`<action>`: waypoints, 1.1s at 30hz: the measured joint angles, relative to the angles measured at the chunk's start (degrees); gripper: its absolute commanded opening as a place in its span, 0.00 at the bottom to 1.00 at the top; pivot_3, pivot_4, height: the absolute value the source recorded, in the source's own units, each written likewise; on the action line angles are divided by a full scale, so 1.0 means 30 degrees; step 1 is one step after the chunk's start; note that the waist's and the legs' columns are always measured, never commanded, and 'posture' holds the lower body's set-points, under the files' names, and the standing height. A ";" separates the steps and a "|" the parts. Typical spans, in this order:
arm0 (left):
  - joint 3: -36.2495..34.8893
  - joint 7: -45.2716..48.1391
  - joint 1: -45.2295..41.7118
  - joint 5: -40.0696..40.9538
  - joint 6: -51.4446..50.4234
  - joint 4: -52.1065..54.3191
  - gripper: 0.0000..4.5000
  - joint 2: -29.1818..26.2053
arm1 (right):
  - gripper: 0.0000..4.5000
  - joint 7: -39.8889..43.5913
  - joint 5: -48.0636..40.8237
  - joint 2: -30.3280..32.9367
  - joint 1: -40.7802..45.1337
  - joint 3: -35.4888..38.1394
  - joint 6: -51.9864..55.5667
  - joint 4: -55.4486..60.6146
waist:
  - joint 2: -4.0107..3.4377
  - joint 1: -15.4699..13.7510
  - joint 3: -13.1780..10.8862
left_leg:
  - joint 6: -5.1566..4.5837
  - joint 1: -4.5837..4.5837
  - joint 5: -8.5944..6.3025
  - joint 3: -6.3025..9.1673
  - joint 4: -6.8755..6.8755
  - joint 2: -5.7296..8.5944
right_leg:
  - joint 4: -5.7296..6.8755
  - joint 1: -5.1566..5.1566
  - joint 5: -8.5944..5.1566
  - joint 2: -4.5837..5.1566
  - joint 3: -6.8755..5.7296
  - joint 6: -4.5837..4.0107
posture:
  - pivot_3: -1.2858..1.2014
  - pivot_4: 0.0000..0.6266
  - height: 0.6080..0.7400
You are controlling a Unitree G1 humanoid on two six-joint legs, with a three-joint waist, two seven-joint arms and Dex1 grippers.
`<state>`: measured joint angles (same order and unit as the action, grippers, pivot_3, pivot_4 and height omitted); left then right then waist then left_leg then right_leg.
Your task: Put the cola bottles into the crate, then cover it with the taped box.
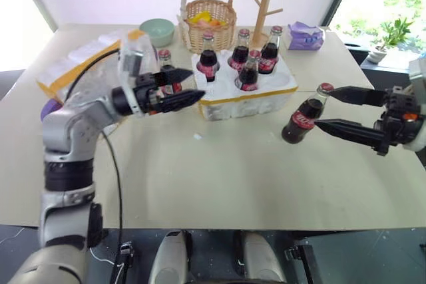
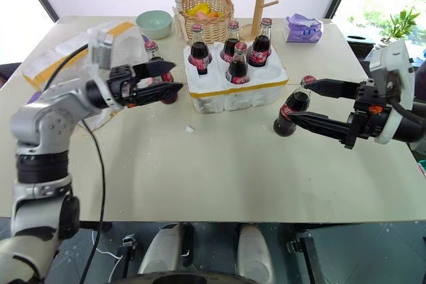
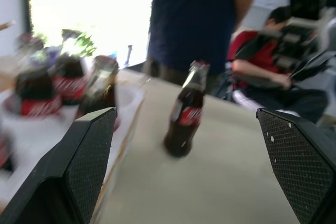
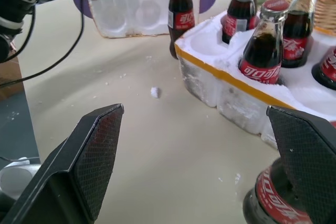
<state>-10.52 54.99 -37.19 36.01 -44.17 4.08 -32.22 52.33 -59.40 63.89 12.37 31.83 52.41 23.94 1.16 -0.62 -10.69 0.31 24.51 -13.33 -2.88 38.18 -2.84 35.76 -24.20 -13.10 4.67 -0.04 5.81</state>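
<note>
Right of the crate [image 1: 246,94], an upright glass cola bottle [image 1: 304,117], slick, breakable and weighty, stands on the table outside the spread right gripper [image 1: 328,108] fingers, best gripped mid-body; left gripper [image 2: 165,78] spread, empty.

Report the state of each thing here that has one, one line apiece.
crate, uncovered, four bottles seated in it.
four cola bottles, capped, upright in the crate.
fifth bottle, capped, upright on the table beside the crate.
sixth bottle, capped, upright on the table right of the crate.
taped box, on its side, off the crate.
left gripper, open, empty.
right gripper, open.
</note>
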 measured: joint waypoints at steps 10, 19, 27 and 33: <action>0.0479 -0.4572 0.0661 -0.4735 0.4305 -0.3338 0.99 0.0158 | 1.00 -0.0001 0.0093 0.0003 0.1085 -0.0829 -0.0055 -0.0663 | 0.0004 -0.0046 -0.0001 | -0.0001 0.0007 0.0000 -0.0014 -0.0010 -0.0001 | 0.0001 -0.0011 0.0002 0.0000 0.0002 0.0003 | 0.52 0.24 1.00; 0.1775 -0.5312 -0.1806 -0.6858 0.7240 -0.9084 0.99 0.1345 | 1.00 -0.0528 0.0051 -0.0001 0.1292 -0.0874 -0.0014 -0.0529 | 0.0006 -0.0037 -0.0002 | -0.0001 0.0008 0.0000 -0.0024 -0.0010 0.0000 | 0.0007 -0.0016 0.0005 0.0000 0.0003 0.0007 | 0.52 0.24 1.00; 0.2403 -0.4797 -0.4320 -0.8058 1.0026 -1.4378 0.99 0.2454 | 1.00 -0.1299 -0.0186 -0.0218 0.1244 -0.0828 0.0272 -0.0056 | 0.0010 -0.0037 -0.0005 | -0.0002 0.0016 0.0000 -0.0027 -0.0013 0.0000 | 0.0005 -0.0024 0.0007 0.0001 0.0002 0.0010 | 0.52 0.24 1.00; 0.2500 -0.4465 -0.4893 -0.8450 1.1058 -1.6491 0.80 0.2646 | 1.00 -0.1582 -0.0476 -0.0286 0.1284 -0.0828 0.0364 -0.0052 | 0.0011 -0.0001 -0.0005 | -0.0002 0.0016 -0.0001 -0.0025 -0.0024 -0.0005 | 0.0022 -0.0043 0.0011 -0.0002 0.0002 0.0018 | 0.52 0.24 1.00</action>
<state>-3.02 41.59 -51.86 10.66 -10.99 -45.40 -24.29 47.58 -60.83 63.03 16.23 29.35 53.50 23.78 1.19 -0.62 -10.71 0.31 24.56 -13.33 -2.96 38.11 -2.85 35.82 -24.33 -13.07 4.67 -0.04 5.86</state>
